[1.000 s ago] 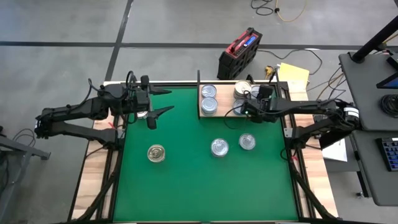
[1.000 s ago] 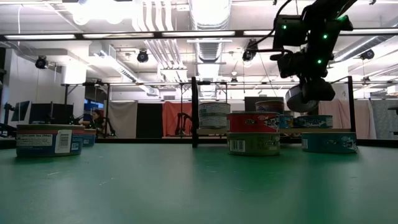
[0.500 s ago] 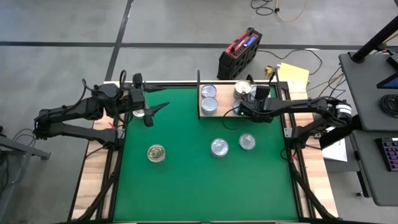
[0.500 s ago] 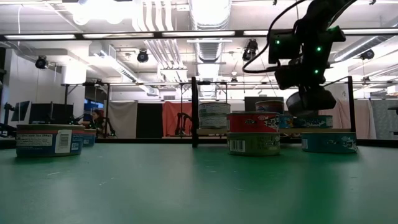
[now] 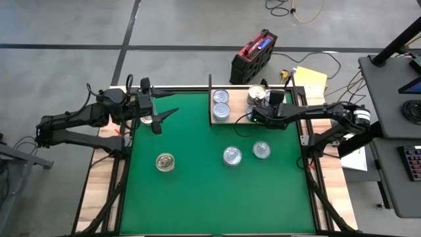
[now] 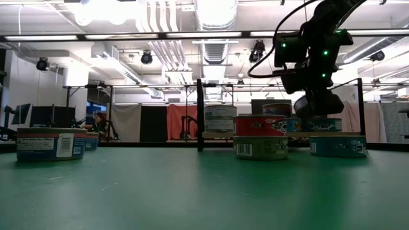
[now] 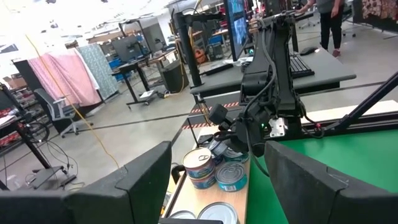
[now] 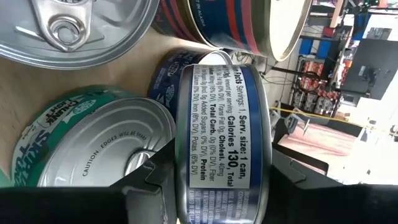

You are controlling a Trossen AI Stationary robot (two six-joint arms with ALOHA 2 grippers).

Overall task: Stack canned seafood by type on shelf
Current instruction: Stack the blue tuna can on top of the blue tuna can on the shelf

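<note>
Gripping a blue-sided can (image 8: pixel 221 149) on its edge between two dark fingers (image 8: pixel 155 180), the right gripper (image 5: pixel 258 113) hangs over the right half of the pale wooden shelf (image 5: pixel 234 116) at the mat's twelve o'clock edge. The wrist camera shows the tin's nutrition label facing out, with a green-labelled can (image 8: pixel 93 146) lying just beside it on the board, a silvery pull-tab lid (image 8: pixel 74 28) beyond that, and a red-and-blue tin (image 8: pixel 242 25) further along. From table height, the clamped can (image 6: pixel 317 102) sits just above a blue tin (image 6: pixel 317 124) on the shelf; whether the two touch cannot be told.

On the shelf's left half stands a stack of silver-lidded cans (image 5: pixel 221 104), with more tins (image 5: pixel 257 94) at the board's right end beside the gripper.

Out on the green mat (image 5: pixel 197 197), two silver-lidded cans (image 5: pixel 231 156) and (image 5: pixel 262 151) rest near each other at about six o'clock from the shelf, and a gold-toned can (image 5: pixel 165 162) lies well apart at about seven o'clock.

The left gripper (image 5: pixel 168 106) waits at the mat's ten o'clock corner, its fingers (image 7: pixel 146 177) spread wide and holding nothing.
</note>
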